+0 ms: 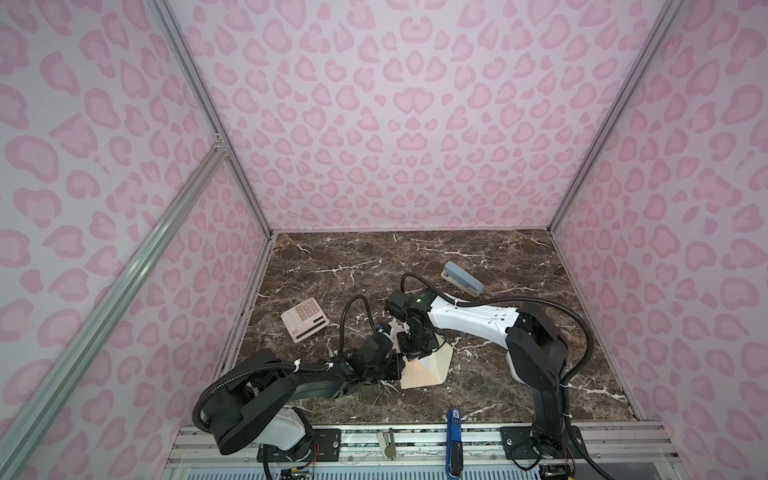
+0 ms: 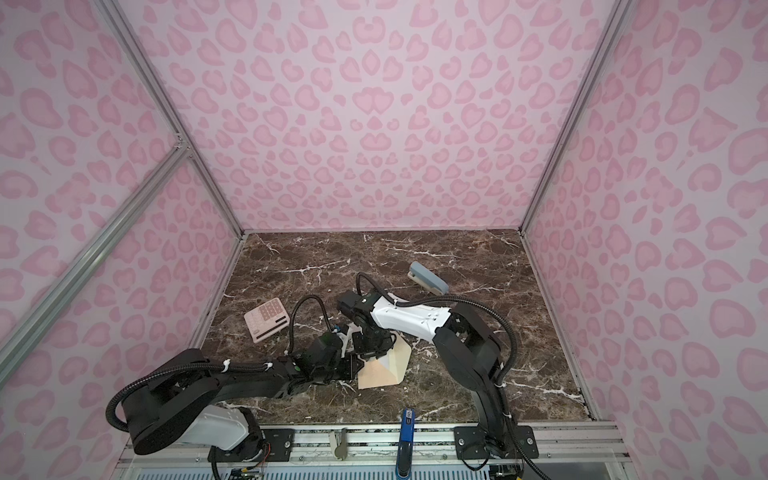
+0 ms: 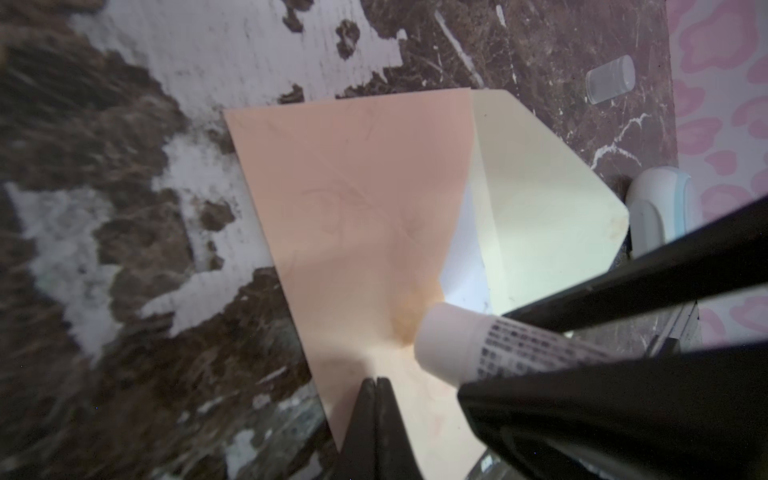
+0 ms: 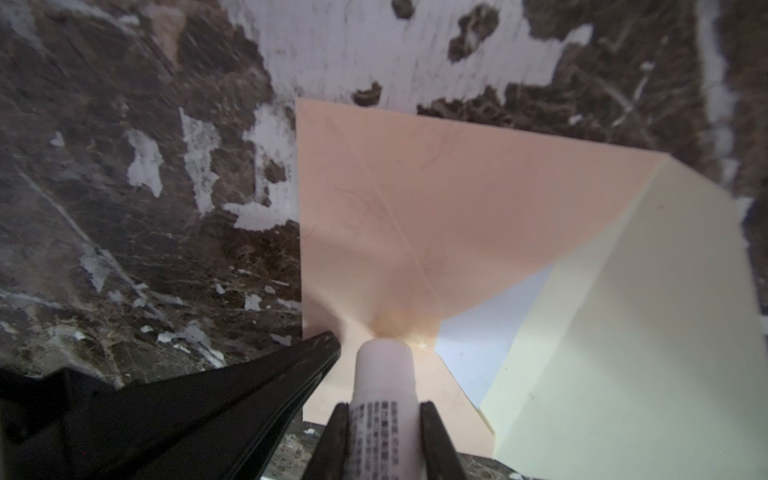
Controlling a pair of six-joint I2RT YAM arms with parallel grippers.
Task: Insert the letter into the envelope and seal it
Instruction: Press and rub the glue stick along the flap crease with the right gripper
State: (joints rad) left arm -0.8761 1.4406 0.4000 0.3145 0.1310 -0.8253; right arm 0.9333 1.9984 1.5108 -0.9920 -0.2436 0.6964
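Counter (image 1: pixel 498 257) layout: envelope (image 1: pixel 419 374) near centre, flap (image 1: pixel 442 357) opening to the right.

The envelope lies flat on the counter, on the near side of centre, with its flap laid open toward the right and far side. The letter (image 4: pixel 478 345) sits inside the envelope, one strip showing at the mouth. A glue stick (image 4: pixel 384 365), clamped in the right tool (image 4: pixel 384 405), has its tip on the envelope at the mouth's edge. The left tool (image 3: pixel 376 380), tips together, is at the envelope's left edge. The calculator (image 1: pixel 304 320) lies left of and farther than the envelope. The stapler (image 1: pixel 462 278) lies far right, well apart.
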